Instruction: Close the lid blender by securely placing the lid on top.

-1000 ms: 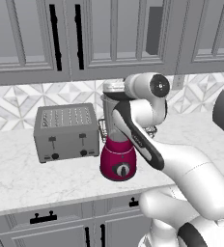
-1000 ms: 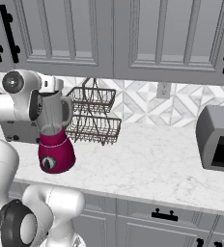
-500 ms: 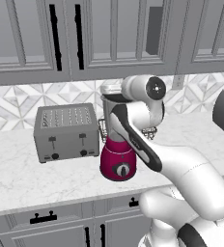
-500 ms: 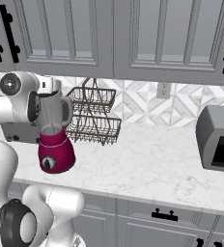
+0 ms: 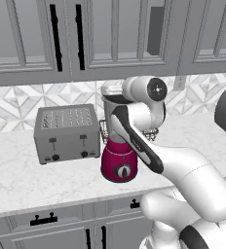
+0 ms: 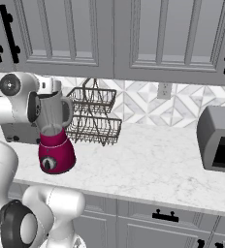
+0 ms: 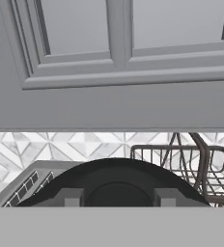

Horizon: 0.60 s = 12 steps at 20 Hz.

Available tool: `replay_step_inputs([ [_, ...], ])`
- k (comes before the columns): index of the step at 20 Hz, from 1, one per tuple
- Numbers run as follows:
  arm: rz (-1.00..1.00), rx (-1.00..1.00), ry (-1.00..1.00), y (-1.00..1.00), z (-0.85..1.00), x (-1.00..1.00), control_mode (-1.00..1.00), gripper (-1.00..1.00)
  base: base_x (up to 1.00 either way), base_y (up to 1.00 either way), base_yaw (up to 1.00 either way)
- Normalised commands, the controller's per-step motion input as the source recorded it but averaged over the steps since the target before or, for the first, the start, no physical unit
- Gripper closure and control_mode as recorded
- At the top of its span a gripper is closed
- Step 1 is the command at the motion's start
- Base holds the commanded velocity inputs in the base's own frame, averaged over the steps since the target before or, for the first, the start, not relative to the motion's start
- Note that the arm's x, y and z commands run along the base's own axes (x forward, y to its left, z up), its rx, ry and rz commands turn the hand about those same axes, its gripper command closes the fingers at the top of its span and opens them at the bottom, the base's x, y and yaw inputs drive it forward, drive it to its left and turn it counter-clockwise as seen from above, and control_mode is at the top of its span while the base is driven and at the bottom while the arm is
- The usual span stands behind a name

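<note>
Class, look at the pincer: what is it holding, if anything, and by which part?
The black lid fills the space before the pincer; whether it is gripped, and where, cannot be told.

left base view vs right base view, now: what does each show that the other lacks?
Left base alone: the top slots of the boxy grey toaster. Right base alone: the clear grey jar's handle and the whole two-tier dark wire rack. Both: the magenta-based blender on the marble counter, with the white arm at the jar's top.
</note>
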Motion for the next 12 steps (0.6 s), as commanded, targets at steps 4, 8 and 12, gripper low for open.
replay_step_inputs([
  [4, 0.00, -0.02, 0.01, 0.00, 0.00, -0.20, -1.00, 1.00, 0.00, 0.00, 0.00],
  [8, 0.00, -0.04, 0.03, 0.00, 0.00, -0.38, -1.00, 1.00, 0.00, 0.00, 0.00],
  [12, 0.00, -0.04, 0.02, 0.00, 0.00, -0.20, -1.00, 1.00, 0.00, 0.00, 0.00],
])
